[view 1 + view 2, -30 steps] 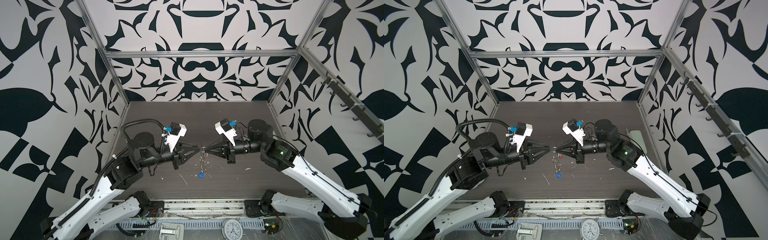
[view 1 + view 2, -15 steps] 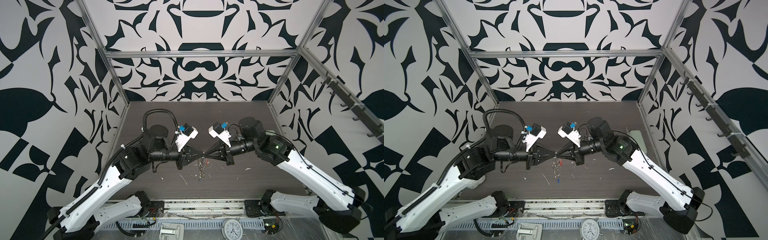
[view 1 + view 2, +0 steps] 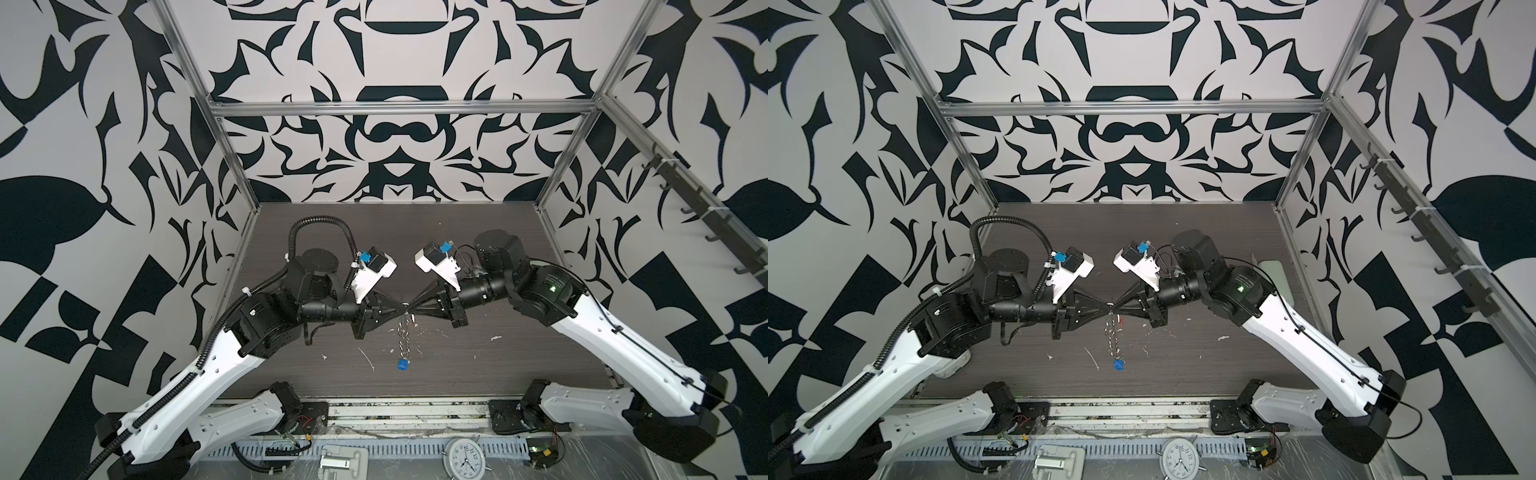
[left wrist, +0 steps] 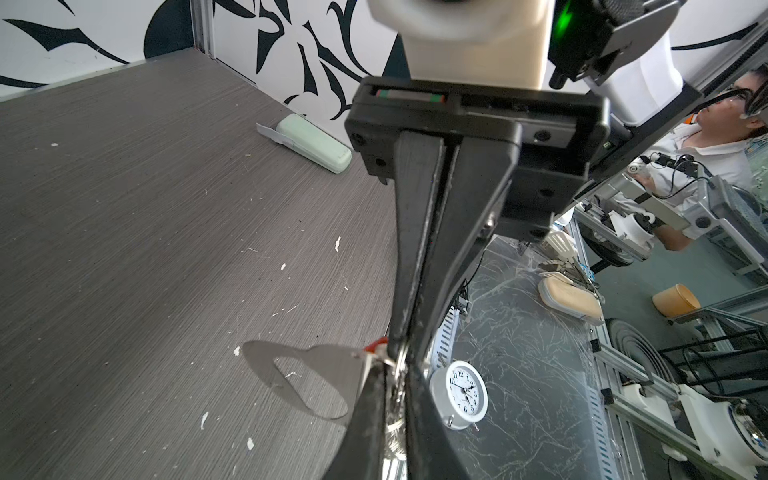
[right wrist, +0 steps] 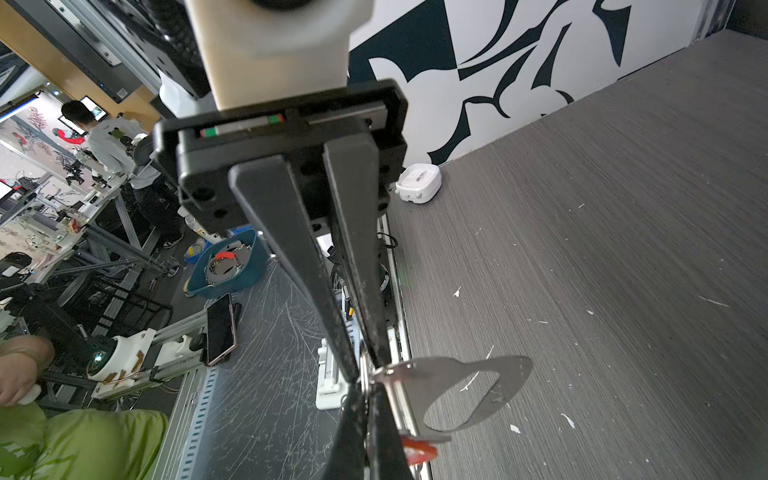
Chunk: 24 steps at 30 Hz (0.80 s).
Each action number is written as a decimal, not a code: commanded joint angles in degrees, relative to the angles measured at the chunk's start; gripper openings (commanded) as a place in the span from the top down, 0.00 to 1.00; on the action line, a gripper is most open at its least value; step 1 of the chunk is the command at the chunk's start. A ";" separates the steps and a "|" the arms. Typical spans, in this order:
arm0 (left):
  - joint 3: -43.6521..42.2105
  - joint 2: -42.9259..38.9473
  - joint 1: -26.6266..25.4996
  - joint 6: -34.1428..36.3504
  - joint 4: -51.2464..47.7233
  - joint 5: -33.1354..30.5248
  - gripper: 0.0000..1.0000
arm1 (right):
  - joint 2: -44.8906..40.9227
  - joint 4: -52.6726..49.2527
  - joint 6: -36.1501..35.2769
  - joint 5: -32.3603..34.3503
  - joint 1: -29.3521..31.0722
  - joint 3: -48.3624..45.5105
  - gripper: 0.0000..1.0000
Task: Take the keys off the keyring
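In both top views my two grippers meet tip to tip above the middle of the table. The left gripper (image 3: 400, 308) is nearly shut around a silver ring of the keyring (image 4: 398, 376). From the other side, the right gripper (image 3: 411, 308) is shut on the keyring (image 5: 365, 368). Its flat pale-grey D-shaped loop (image 5: 478, 390) sticks out sideways beside the jaws. The key with the red tag (image 5: 419, 451) sits close to the fingertips. The chain (image 3: 403, 338) hangs down, with the blue-tagged key (image 3: 402, 365) at its low end.
A pale-green oblong case (image 4: 313, 143) lies by the right wall. A small white box (image 5: 417, 183) sits against the left wall. White scraps (image 3: 368, 359) dot the dark table (image 3: 457, 232). An alarm clock (image 3: 464, 455) stands beyond the front edge.
The left arm sank a little and its jaws narrowed around the keyring next to the right gripper's tips. The right gripper kept its hold and sank slightly.
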 commanded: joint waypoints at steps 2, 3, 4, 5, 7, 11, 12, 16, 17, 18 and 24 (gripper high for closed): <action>2.48 0.38 -0.12 0.66 -1.17 0.00 0.91 | -0.23 1.28 -0.95 -1.46 -0.01 2.61 1.00; 2.55 0.47 -0.12 0.70 -1.13 0.00 0.90 | -0.14 1.24 -0.90 -1.41 -0.01 2.45 1.00; 2.64 0.45 -0.12 0.57 -1.16 0.00 0.86 | -0.16 1.20 -0.95 -1.45 -0.02 2.56 1.00; 2.73 0.52 -0.12 0.53 -1.08 -0.07 0.81 | -0.15 1.16 -0.96 -1.36 -0.04 2.57 1.00; 2.70 0.27 -0.06 0.54 -0.77 -0.16 0.77 | -0.32 1.19 -0.97 -1.13 -0.02 2.40 1.00; 2.51 0.15 -0.12 0.57 -0.44 -0.14 0.84 | -0.43 1.24 -0.96 -1.10 -0.03 2.30 1.00; 2.53 0.32 -0.12 0.46 -0.46 -0.03 0.87 | -0.46 1.39 -0.97 -1.08 -0.01 2.30 1.00; 2.86 1.22 -0.12 0.23 -0.65 0.13 1.00 | -0.37 1.76 -0.55 -1.06 -0.03 2.21 1.00; 2.69 1.28 -0.12 0.20 -0.24 0.14 1.00 | -0.32 1.88 -0.40 -1.07 -0.06 2.13 1.00; 2.41 1.21 -0.12 -0.13 0.35 -0.07 1.00 | -0.32 2.17 -0.29 -1.06 -0.01 2.06 1.00; -4.13 -3.68 -0.12 -2.08 11.26 -5.37 1.00 | -4.22 12.01 3.34 2.16 -0.01 -2.81 0.78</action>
